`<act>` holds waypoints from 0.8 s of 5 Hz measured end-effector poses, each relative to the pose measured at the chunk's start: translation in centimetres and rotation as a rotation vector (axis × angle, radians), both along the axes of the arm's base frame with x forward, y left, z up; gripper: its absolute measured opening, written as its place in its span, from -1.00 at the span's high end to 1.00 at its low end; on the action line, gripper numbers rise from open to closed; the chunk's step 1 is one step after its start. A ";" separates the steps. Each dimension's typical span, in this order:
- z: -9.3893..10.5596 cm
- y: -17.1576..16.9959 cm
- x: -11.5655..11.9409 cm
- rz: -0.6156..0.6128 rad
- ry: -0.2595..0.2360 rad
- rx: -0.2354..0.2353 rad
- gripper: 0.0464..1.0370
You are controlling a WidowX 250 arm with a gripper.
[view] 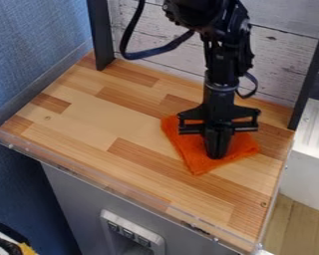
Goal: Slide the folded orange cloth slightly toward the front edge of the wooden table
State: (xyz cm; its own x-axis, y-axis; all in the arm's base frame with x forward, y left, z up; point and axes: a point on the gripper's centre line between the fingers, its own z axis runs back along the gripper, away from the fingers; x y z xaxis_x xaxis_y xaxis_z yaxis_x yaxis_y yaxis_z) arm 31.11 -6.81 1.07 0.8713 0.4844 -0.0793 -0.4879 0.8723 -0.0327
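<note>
Wood strips make up the table (102,112), and the orange cloth (191,146) lies near its right edge. My jaws (217,155) look together, pointing down over it; I can't tell if they pinch any. Soft, slow moves should stop it bunching up.

The camera sits up high and looks down at a slant on the tabletop (82,114). It looks from the front, over the clear rim (115,189), and faces the white board wall (282,62) at the back. The tabletop looks turned, so its front edge runs down to the right. The camera is near enough for the tabletop to fill most of the view. It sees the hand (217,151) from the front and above, right of the middle.
</note>
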 end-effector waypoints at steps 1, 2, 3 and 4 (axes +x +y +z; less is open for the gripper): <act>0.1 -0.5 -0.8 -0.128 -0.033 -0.018 0.93; 1.4 -1.0 -1.1 -0.246 -0.071 -0.024 0.63; 3.3 -1.4 -1.8 -0.345 -0.099 -0.013 0.13; 5.2 -1.8 -3.1 -0.432 -0.112 0.011 -0.49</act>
